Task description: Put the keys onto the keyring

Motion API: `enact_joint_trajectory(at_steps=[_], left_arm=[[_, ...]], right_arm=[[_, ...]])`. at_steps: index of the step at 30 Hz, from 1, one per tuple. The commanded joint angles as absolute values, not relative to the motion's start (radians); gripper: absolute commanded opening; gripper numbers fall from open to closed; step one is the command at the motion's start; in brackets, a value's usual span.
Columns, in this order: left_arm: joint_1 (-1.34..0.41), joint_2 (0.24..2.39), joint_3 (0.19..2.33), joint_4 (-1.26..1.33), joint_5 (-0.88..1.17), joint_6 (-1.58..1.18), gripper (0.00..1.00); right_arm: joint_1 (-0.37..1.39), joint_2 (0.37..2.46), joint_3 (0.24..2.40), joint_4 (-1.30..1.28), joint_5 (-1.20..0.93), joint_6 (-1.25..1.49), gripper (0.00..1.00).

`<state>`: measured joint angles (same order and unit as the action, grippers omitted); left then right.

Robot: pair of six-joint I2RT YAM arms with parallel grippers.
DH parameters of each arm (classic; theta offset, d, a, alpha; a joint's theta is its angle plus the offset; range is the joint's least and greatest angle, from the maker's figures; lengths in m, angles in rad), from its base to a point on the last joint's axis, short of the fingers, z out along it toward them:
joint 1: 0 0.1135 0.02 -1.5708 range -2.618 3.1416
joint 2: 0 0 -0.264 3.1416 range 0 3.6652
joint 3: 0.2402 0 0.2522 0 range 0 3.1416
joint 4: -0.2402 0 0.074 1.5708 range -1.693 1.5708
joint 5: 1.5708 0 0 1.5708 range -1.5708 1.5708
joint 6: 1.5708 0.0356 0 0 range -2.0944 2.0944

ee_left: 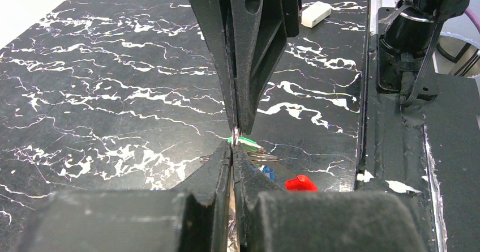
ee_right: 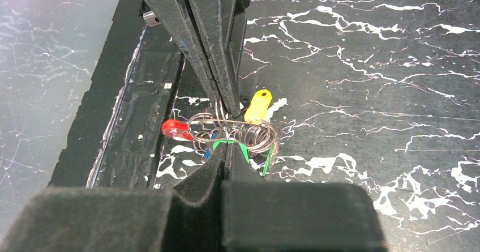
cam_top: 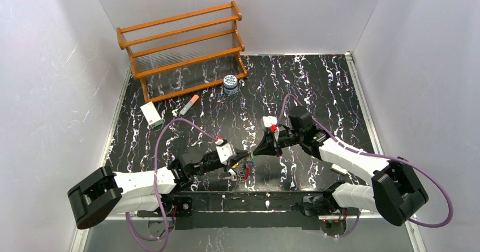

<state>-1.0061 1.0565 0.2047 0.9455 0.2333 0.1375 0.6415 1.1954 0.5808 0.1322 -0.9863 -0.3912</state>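
Keys (cam_top: 247, 170) hung in a small bunch from the claw tips, well above the bench (ee_right: 368, 65), tangled in the thin wire coils of the keyring (ee_right: 256, 134). The left claw (ee_left: 232, 154) was pressed fully together with its tips among the coils. The right claw (ee_right: 226, 150) was closed just as tight and met the left one almost tip to tip at the bunch. Each seemed to pinch wire or a key's eyelet, but what sat between the pads was hidden, so I could not tell. From the right claw, the yellow key (ee_right: 257, 106) lay just beyond its tip to the right, the red key (ee_right: 175, 128) off to the left, and the green key (ee_right: 249, 152) right against its tip.

The step in hand looked like threading a key onto the ring. Done well, one claw would steady the ring well off the bench. The other would take a single key by its plastic head, not the blade, leaving the eyelet free. The wire looked thin and springy, so a slight tug first would show whether a pinch had really caught. Slow moves would suit, since the tangled loops could drag the whole bunch or flick a key away
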Motion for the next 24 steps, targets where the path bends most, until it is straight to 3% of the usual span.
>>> enact_joint_trajectory(at_steps=[1,24], left_arm=[[-1.006,1.04,0.213,1.003,0.245,0.144,0.0],[-1.006,1.039,0.218,1.006,0.248,0.146,0.0]], right_arm=[[0.638,1.192,0.605,0.172,-1.01,-0.378,0.01],[0.637,1.272,0.662,0.037,-0.971,-0.443,0.01]])
